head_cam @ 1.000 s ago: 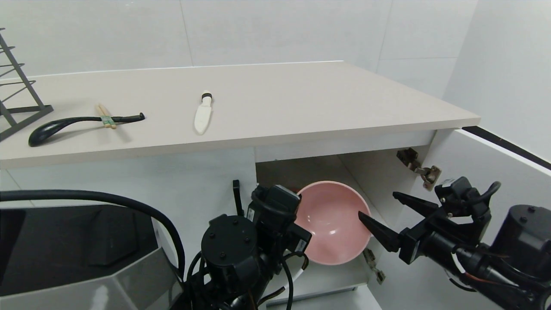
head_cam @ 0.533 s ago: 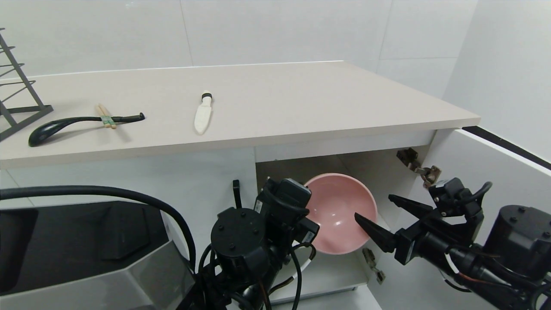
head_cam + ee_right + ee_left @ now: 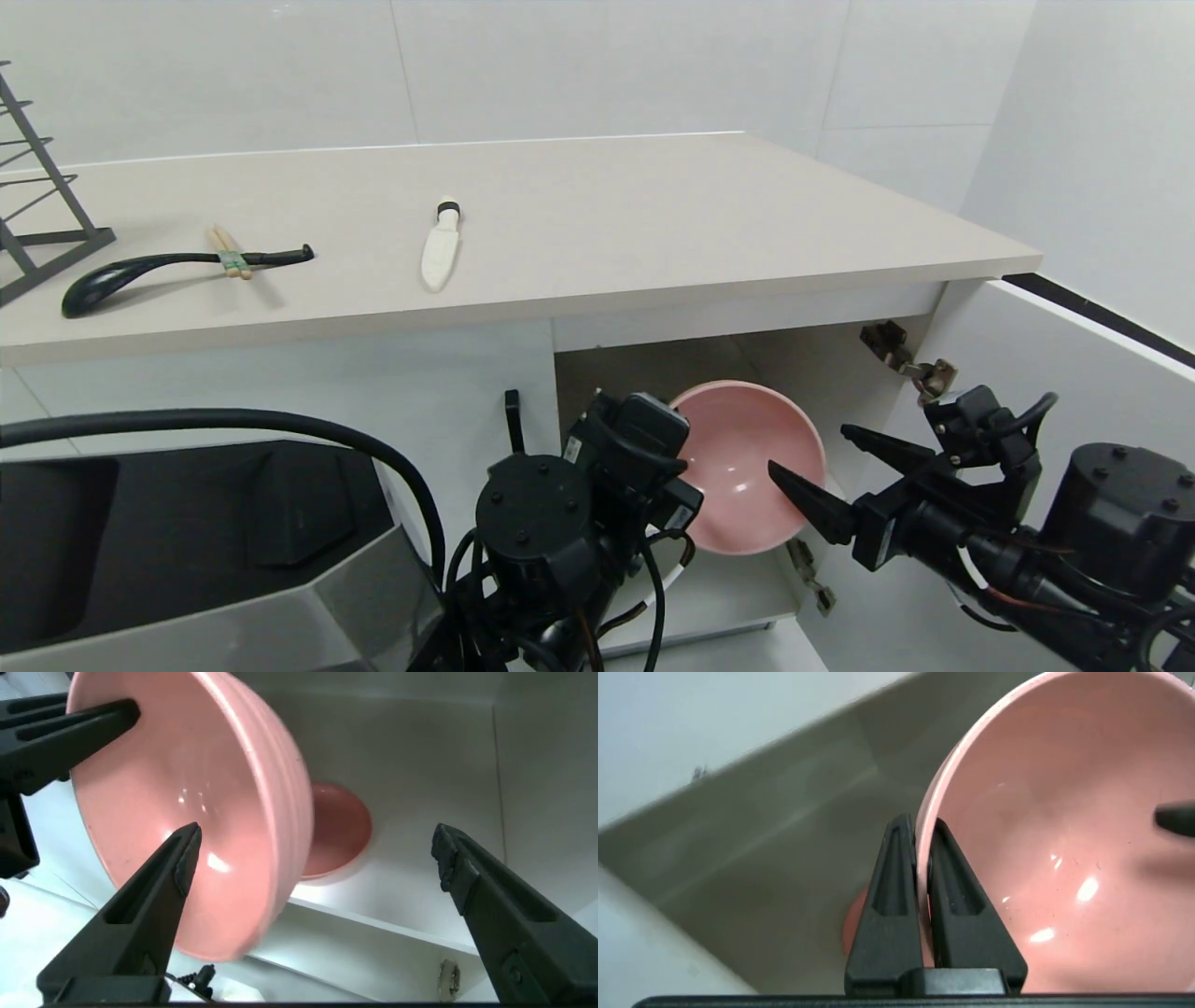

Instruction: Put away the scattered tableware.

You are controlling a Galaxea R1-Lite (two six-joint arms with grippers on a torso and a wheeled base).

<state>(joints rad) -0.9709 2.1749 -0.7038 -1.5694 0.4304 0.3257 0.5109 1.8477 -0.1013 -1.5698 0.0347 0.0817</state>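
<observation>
Head view: one pink bowl (image 3: pixel 747 457) hangs tilted at the mouth of the open cabinet (image 3: pixel 822 364), its rim pinched between the fingers of the left gripper (image 3: pixel 920 831). The right gripper (image 3: pixel 808 449) is spread wide just beside it. Inside the cabinet, one pink dish (image 3: pixel 336 826) lies on the shelf behind the bowl; the countertop (image 3: pixel 653 215) carries one black ladle (image 3: pixel 140 271), one pair of chopsticks (image 3: pixel 230 254) and one white knife (image 3: pixel 441 250).

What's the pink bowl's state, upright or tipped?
Tipped: the pink bowl hangs by its rim from the left end effector, opening facing sideways.
</observation>
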